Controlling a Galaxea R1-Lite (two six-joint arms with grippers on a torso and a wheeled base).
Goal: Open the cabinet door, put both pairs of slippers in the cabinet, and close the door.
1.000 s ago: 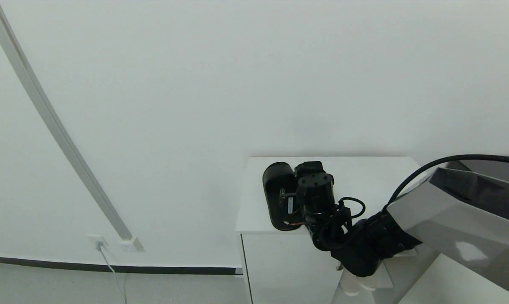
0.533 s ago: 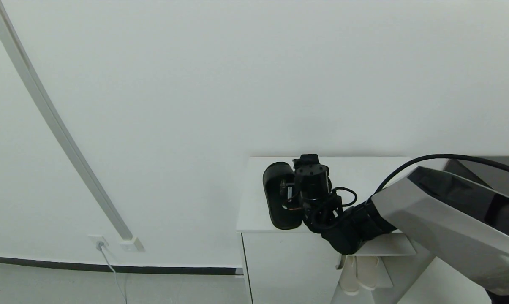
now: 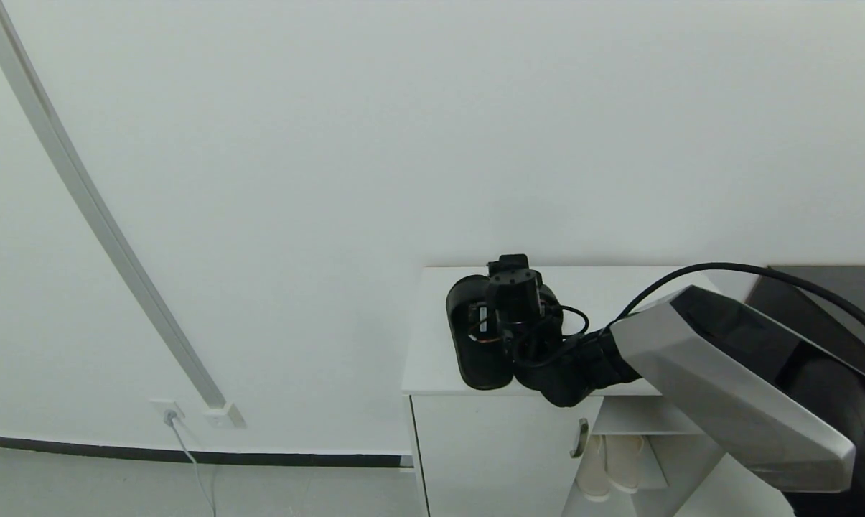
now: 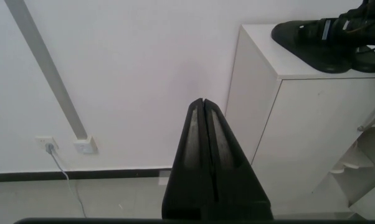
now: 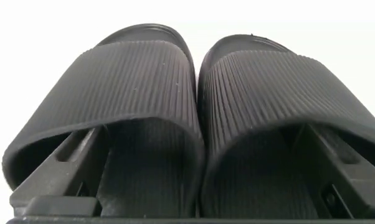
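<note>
A pair of black slippers [image 3: 468,359] lies side by side on top of the white cabinet [image 3: 497,459], near its left front corner. My right gripper [image 3: 487,323] is at the slippers, open, with one finger [image 5: 72,155] under the strap of each slipper [image 5: 137,93]. The inner walls of both slippers stand between the fingers. A white pair of slippers [image 3: 608,467] rests on a shelf inside the open right side of the cabinet. My left gripper [image 4: 203,112] is shut and empty, held low to the left of the cabinet [image 4: 299,143].
The cabinet's left door is shut, with a handle [image 3: 581,438] at its edge. A wall stands right behind the cabinet. A slanted cable duct [image 3: 95,208] runs down to a socket [image 3: 165,411] at the left. Floor lies open left of the cabinet.
My right arm has moved left over the cabinet top, bringing the gripper into the black slippers. The slippers have stayed in place.
</note>
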